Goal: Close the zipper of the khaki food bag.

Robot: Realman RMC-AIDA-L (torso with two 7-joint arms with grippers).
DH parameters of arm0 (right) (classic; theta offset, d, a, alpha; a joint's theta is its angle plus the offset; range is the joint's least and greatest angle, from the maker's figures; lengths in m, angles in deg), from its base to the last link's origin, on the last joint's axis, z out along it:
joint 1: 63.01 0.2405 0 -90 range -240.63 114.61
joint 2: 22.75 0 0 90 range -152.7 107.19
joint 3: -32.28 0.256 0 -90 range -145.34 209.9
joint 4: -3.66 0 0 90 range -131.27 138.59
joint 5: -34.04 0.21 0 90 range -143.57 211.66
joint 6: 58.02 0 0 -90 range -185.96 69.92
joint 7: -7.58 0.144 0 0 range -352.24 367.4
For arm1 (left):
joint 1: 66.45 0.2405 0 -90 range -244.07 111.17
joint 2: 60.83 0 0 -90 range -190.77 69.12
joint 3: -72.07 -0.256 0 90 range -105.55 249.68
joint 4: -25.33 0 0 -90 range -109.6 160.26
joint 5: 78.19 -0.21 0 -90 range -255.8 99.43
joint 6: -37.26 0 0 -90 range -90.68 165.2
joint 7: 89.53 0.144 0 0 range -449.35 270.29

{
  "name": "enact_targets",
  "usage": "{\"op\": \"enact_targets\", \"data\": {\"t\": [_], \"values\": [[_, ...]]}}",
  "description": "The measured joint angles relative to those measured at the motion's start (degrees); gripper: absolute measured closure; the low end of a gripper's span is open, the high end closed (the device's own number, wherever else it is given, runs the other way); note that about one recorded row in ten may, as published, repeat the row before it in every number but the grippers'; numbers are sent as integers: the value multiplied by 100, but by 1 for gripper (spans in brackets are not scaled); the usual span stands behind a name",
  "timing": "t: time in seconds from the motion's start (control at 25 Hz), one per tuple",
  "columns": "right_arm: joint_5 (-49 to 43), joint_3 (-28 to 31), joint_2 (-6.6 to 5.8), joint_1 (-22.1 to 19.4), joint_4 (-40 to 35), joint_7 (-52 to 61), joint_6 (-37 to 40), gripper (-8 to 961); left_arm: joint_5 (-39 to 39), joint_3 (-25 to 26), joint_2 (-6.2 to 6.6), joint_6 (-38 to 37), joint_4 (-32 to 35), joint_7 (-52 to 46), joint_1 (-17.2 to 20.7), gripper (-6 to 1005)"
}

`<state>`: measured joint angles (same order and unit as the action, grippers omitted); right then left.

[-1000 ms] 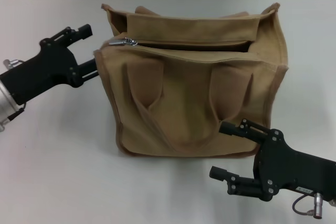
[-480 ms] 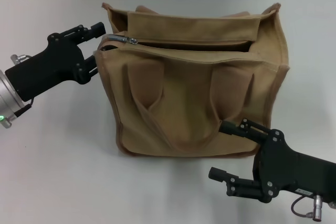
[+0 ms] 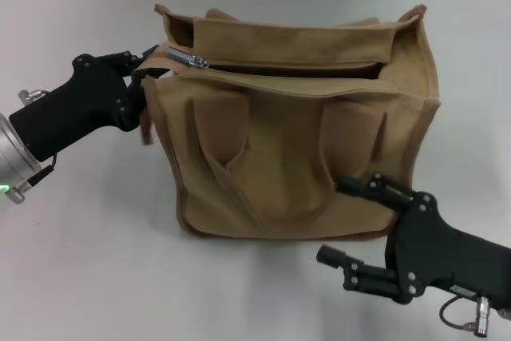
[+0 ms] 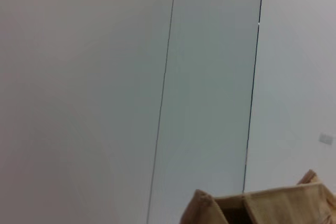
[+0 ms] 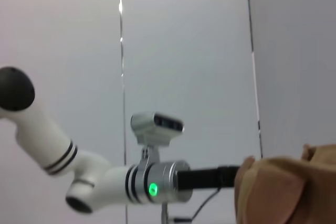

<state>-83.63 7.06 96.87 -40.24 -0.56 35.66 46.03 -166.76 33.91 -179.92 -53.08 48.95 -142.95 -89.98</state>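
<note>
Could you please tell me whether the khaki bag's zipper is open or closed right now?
Open: the khaki-taped zipper shows a dark gap, and its silver pull tab sits at the left end.

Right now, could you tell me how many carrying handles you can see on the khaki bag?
2. One handle loops down the front panel of the khaki food bag; the other handle just shows over the bag's back edge. No others show.

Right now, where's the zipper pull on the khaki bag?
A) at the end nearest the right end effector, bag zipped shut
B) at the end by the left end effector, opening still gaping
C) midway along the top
B: the silver zipper pull sits at the khaki bag's corner beside the left end effector, and a dark gap runs along the top from there to the far end.
</note>
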Motion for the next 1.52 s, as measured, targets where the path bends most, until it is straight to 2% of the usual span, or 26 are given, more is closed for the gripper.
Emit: {"op": "enact_targets", "data": {"t": [0.12,0.32,0.52,0.64,0.84,1.08,1.16,1.24,1.4,1.52], "values": [[145,8,0,-8,108,-2,149,125,32,1,14,-52,-192,-73,-71,881],[158,382,0,-110,223,-114,494,125,254,2,-1,-265,-217,-332,-55,972],[158,1574,-2,-293,571,-346,745,126,434,-29,12,-382,-218,-828,-77,972],[158,1984,-8,-240,705,-319,838,126,439,-53,1,-389,-247,-973,-121,972],[157,2129,-6,101,720,-453,772,126,440,-41,-3,-502,-267,-1167,-181,972],[128,2120,-7,424,865,-1103,775,126,668,-52,-3,-988,-271,-1381,-224,972],[142,2142,-27,514,906,-643,816,126,711,-59,-2,-1092,-271,-1397,-223,972],[144,2131,-39,638,706,289,819,126,719,-50,-1,-1107,-271,-1417,-224,972],[112,1980,-41,954,-128,3427,719,126,726,-63,0,-1005,-271,-1481,-263,972],[114,1716,-43,1162,-561,4980,767,126,716,-68,1,-910,-271,-1482,-274,971]]}}
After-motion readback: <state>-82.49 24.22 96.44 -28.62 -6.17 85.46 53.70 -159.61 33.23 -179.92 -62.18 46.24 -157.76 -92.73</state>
